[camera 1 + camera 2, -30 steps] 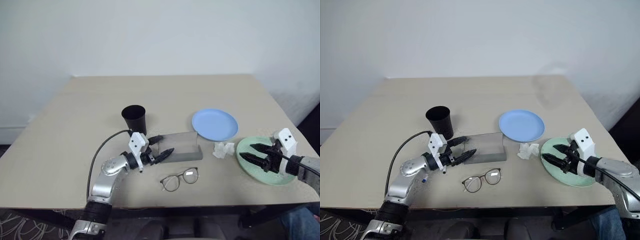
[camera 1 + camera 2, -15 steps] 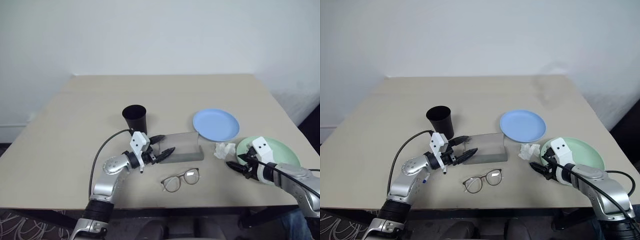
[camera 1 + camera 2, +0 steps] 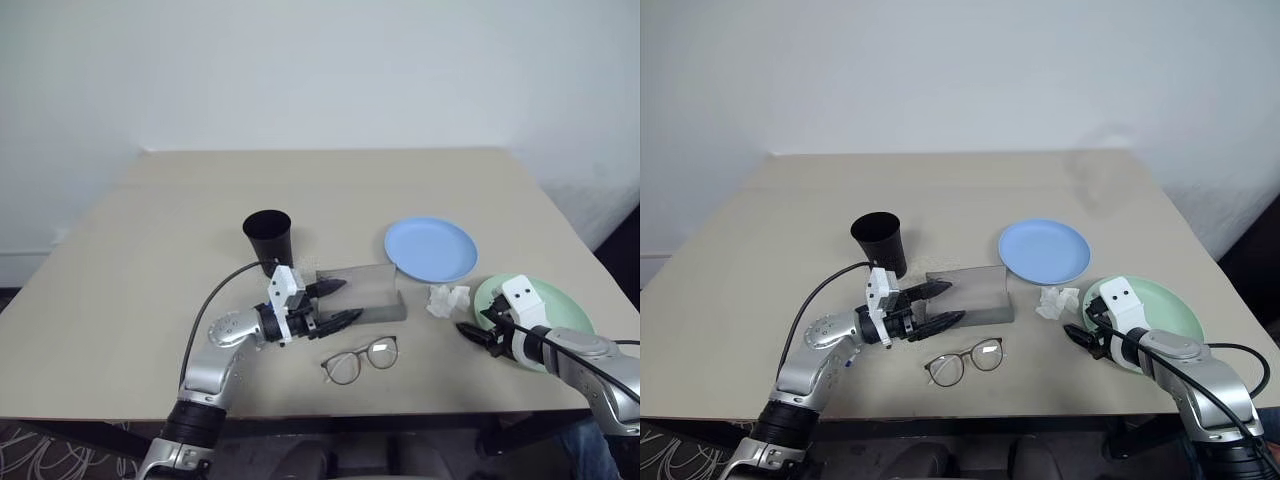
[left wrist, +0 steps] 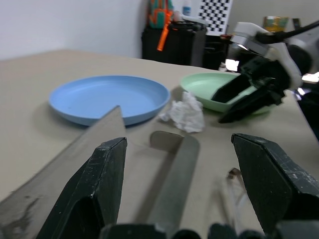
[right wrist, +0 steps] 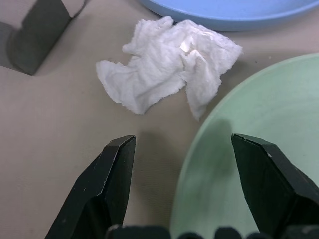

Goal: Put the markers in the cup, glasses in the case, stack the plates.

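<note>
The case (image 3: 362,293) stands open near the table (image 3: 150,260) centre, with the black cup (image 3: 268,236) just behind its left end and the glasses (image 3: 360,357) lying in front of it. The left gripper (image 3: 335,303) is released, jaws spread wide, holding nothing; its fingers straddle the left end of the case, pointing toward the light blue plate (image 3: 430,248). The mint green plate (image 3: 545,310) lies at the right table edge, with a crumpled tissue (image 5: 167,67) between the two plates. The right gripper (image 5: 182,184) is also released and empty, one finger over the green plate's rim, the other over bare table, just short of the tissue
</note>
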Motion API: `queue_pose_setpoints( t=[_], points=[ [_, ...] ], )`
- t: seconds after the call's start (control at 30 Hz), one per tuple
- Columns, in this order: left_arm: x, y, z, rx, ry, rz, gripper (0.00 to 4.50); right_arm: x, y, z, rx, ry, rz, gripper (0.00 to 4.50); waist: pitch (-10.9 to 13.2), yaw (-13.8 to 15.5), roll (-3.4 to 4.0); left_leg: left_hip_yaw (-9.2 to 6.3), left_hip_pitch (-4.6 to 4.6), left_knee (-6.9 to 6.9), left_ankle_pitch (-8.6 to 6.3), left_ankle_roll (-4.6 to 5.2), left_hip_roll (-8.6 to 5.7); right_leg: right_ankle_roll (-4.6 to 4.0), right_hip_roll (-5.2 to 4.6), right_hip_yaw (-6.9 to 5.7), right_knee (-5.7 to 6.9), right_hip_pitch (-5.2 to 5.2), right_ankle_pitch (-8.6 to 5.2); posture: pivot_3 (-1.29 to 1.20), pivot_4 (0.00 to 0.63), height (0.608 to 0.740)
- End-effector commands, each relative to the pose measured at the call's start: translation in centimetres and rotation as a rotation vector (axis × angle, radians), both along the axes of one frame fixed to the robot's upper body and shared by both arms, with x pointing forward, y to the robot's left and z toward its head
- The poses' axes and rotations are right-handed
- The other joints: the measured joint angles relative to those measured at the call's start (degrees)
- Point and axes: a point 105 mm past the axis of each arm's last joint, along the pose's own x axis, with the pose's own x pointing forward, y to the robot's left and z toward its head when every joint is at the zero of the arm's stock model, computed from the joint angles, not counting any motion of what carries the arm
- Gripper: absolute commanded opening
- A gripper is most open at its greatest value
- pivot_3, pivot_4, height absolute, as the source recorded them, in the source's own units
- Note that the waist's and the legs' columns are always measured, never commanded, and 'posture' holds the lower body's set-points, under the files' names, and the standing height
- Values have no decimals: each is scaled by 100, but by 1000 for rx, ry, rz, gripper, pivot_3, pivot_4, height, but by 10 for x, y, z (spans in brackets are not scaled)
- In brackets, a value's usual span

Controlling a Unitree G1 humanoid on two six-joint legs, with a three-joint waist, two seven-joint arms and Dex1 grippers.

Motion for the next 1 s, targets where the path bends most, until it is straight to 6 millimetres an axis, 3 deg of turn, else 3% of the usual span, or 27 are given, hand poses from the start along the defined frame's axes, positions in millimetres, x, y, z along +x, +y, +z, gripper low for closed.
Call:
queue_pose_setpoints(
  t=[0.03,0.13,0.37,0.43,0.7,1.0],
  points=[
    [-10,-3,11,-9,-15,-73,3523,5,-4,9,-33,-38,-28,3326,0,-4,1,0,0,-1,0,0,0,0,0,0,0,-1,0,0,0,740],
    [-10,-2,9,0,-14,-69,3566,6,-3,9,-36,-39,-33,2711,0,-2,1,0,0,-1,0,1,0,0,0,0,0,0,0,0,0,740],
    [-6,-2,8,7,-23,-51,3566,12,-3,15,-66,-72,-42,403,-2,-27,-7,5,4,2,0,1,4,0,0,1,-4,6,0,0,0,740],
    [-6,-3,8,7,-24,-50,3566,15,-7,16,-83,-84,-58,26,-2,-96,-9,10,8,6,0,1,8,-2,0,0,-7,12,-1,0,0,740],
    [-5,-4,7,9,-30,-44,3566,26,-17,22,-137,-131,-99,26,-2,-128,-8,24,9,10,1,2,13,1,-3,-2,-24,15,1,0,0,740],
    [-4,-4,6,13,-38,-36,3566,54,-34,50,-250,-294,-137,26,-3,-102,2,10,-2,0,-6,11,4,1,-2,-2,-24,2,12,0,0,740]
  ],
)
